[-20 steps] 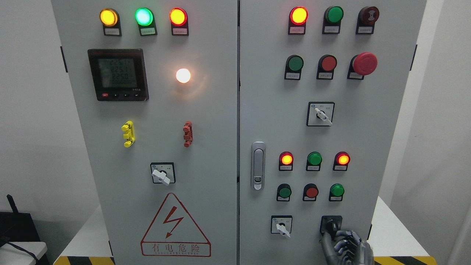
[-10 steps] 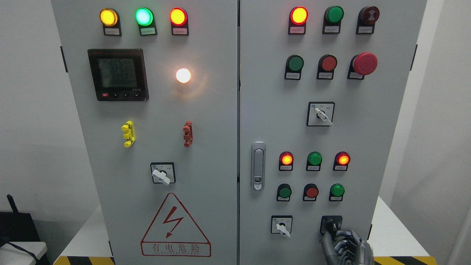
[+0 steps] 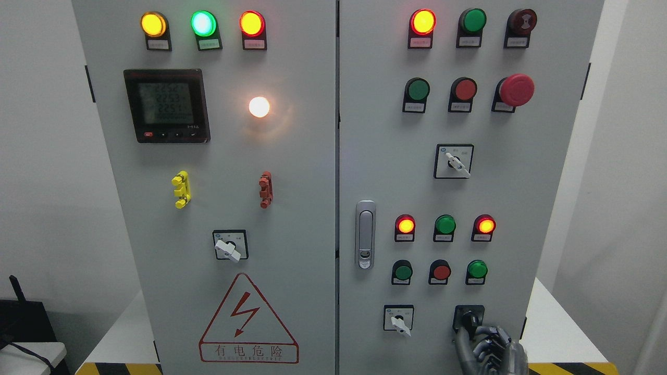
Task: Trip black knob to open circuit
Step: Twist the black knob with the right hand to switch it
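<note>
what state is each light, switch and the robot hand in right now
top left lamps: all three lit
white lamp: lit
meter: display on
top right red lamp: lit
emergency stop: not touched
black knob: gripped
right robot hand: fingers curled at the knob

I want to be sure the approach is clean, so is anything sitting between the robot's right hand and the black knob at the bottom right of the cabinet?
Nothing visible stands between them. The right hand is already up against the black knob, its fingers at the knob's lower edge.
</note>
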`<state>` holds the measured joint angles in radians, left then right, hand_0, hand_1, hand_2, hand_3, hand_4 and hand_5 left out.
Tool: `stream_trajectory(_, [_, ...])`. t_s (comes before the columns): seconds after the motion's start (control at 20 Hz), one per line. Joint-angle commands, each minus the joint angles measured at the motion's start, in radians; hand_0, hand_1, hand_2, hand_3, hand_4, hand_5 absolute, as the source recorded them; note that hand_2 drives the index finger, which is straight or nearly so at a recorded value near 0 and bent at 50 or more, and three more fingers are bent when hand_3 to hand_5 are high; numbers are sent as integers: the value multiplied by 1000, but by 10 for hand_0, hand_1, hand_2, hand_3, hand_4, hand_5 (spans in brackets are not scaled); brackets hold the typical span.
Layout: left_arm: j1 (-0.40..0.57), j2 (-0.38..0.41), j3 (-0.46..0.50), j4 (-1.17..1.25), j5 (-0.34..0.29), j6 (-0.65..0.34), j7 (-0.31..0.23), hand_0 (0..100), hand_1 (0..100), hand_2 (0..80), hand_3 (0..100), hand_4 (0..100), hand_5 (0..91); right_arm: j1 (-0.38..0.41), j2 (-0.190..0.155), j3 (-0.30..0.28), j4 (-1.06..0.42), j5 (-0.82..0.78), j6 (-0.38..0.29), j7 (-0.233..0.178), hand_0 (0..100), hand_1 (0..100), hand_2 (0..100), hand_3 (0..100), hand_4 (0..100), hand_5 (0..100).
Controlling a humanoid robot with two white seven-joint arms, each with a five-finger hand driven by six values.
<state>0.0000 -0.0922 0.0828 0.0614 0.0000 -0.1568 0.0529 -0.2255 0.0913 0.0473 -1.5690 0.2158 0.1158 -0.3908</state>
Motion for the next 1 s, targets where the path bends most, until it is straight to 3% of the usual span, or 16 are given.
stream_trajectory(0.0, [-8,0,0,0,-34,0,1,120,389,0,0,0,0,0,1,11,0,-18,-1,7,497,703,599,895,924,957])
stream_trajectory(0.95, [-8,0,0,0,-32,0,1,120,389,0,0,0,0,0,1,11,-3,-55,-2,7,511,700,614,907,934,959])
